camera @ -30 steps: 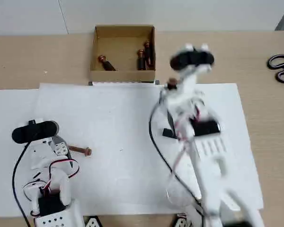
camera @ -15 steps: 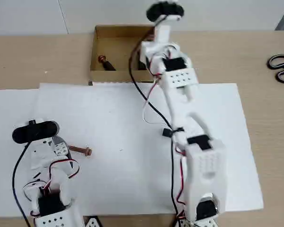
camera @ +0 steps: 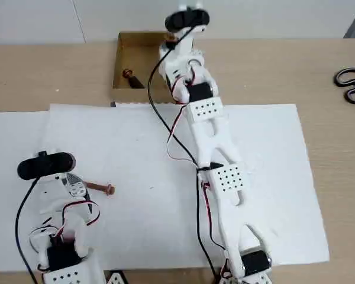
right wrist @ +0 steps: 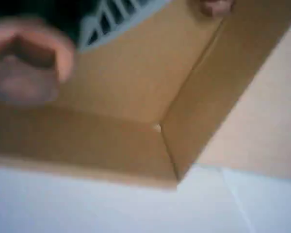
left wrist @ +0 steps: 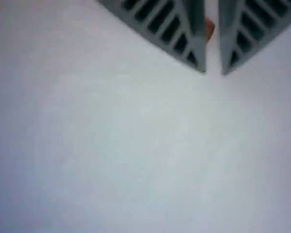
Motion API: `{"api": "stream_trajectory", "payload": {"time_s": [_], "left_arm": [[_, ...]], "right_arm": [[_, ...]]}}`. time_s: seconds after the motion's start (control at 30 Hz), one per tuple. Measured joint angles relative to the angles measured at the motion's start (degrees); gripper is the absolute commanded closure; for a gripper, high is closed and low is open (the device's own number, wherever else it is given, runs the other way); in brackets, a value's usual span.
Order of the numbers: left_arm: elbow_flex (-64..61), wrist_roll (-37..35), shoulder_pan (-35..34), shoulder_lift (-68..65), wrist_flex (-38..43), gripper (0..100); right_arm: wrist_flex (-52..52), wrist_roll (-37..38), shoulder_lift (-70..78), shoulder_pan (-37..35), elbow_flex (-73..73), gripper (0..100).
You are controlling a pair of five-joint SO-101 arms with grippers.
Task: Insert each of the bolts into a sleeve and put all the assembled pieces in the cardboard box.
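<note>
Tabletop (camera: 319,71); right arm (camera: 207,124) outstretched over box (camera: 130,93).

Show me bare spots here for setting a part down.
Free: the white sheet between the bolt and the right arm; the sheet on that arm's scissors side; table between the cardboard box and the scissors. Crowded: around the left arm and bolt, and the box under the right arm.

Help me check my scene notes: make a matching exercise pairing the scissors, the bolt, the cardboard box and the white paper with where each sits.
1 scissors
2 bolt
3 cardboard box
4 white paper

A between the left jaws
B on the bare table, far right
C covering the table's near middle
D just beyond the paper's far edge

Pairs: 1-B; 2-A; 3-D; 4-C
</note>
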State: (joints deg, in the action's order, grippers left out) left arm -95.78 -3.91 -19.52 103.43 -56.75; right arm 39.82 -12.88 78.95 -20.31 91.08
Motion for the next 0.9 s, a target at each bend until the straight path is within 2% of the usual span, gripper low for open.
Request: {"api": "stream_trajectory", "payload": {"time_s": [0.1,0.17,0.47,0.9], "left_arm": [[0.0,0.0,0.0,0.0,0.0,99],[0.0,0.0,0.0,0.0,0.0,99],[1.6,0.0,0.0,0.0,0.0,99],[2.6,0.0,0.0,0.0,-1.9,99]], "right_arm": [[3.4,2.5,1.1,0.0,0.9,79.7],[6.2,3.3,1.1,0.0,1.1,77.1],[17.1,4.0,0.0,0.2,2.4,77.2],[52.0,4.0,-15.1,-0.2,2.9,77.2]]}}
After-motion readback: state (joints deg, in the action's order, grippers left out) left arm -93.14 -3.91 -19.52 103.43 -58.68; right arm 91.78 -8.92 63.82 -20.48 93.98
